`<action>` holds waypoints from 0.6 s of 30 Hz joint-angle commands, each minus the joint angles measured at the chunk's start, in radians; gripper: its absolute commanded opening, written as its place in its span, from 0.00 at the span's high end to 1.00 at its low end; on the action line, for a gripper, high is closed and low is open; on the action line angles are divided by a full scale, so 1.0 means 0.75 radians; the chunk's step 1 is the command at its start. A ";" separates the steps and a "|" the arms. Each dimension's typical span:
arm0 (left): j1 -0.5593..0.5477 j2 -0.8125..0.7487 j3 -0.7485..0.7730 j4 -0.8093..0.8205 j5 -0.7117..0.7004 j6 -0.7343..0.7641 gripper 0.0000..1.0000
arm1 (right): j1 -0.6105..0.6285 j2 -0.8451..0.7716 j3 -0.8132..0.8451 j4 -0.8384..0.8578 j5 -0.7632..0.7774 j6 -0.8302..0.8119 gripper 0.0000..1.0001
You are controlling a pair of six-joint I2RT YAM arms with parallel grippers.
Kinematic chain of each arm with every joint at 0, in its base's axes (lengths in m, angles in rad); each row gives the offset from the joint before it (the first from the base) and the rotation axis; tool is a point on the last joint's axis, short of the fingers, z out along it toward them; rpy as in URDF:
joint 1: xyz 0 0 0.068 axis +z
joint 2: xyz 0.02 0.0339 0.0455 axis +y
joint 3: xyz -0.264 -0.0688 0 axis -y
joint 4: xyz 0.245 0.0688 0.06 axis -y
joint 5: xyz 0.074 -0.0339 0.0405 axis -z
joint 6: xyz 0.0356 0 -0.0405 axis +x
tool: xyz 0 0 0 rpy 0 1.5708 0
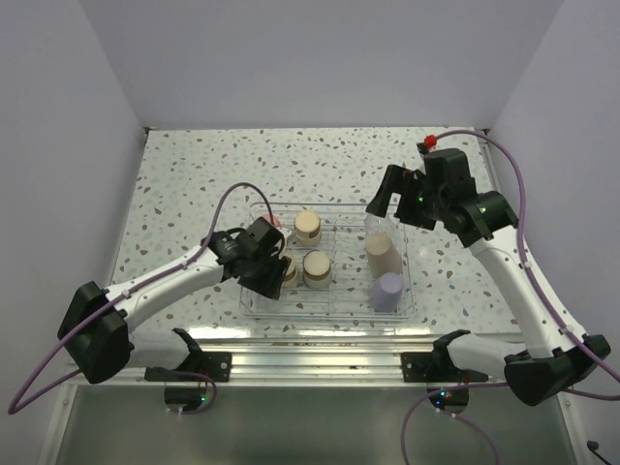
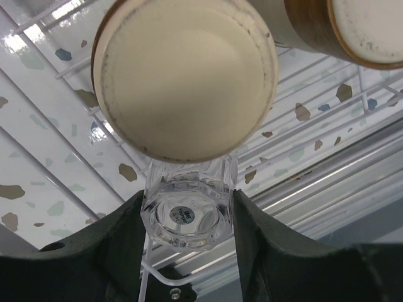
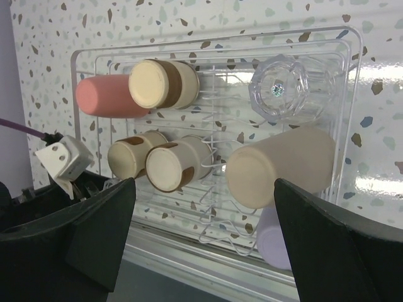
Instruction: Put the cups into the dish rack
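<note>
The clear dish rack [image 1: 334, 312] lies mid-table. My left gripper [image 1: 274, 278] is at its near-left corner, shut on a clear cup [image 2: 187, 217] whose faceted base faces the camera, one finger on each side. Just beyond it stands a cream cup with a brown band [image 2: 186, 69]. Other cups stand upside down in the rack: two cream ones [image 3: 160, 83] [image 3: 129, 157] [image 3: 173, 165] with brown bands, a coral-pink [image 3: 104, 97], a second clear one [image 3: 280, 88], a tall beige [image 1: 383, 257] and a lavender [image 1: 388, 291]. My right gripper [image 1: 387, 199] hovers open above the rack's far-right corner, holding nothing.
White wire dividers [image 3: 236, 189] rise from the rack's floor between the cups. An aluminium rail [image 1: 320, 341] runs along the table's near edge, close to the rack. White walls enclose the speckled tabletop [image 1: 194, 174] on three sides.
</note>
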 commanded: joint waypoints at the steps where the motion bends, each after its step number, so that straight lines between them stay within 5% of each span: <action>1: -0.023 0.040 -0.021 0.073 -0.121 -0.044 1.00 | 0.000 -0.020 -0.013 -0.018 0.021 -0.045 0.05; 5: -0.054 0.067 -0.006 0.065 -0.185 -0.059 1.00 | 0.000 -0.020 -0.008 -0.028 0.041 -0.071 0.05; 13: -0.085 0.073 0.008 0.060 -0.169 -0.065 0.45 | 0.000 -0.018 -0.035 -0.030 0.051 -0.098 0.05; 18: -0.093 0.022 0.025 0.060 -0.108 -0.067 0.30 | -0.002 -0.010 -0.045 -0.024 0.051 -0.116 0.05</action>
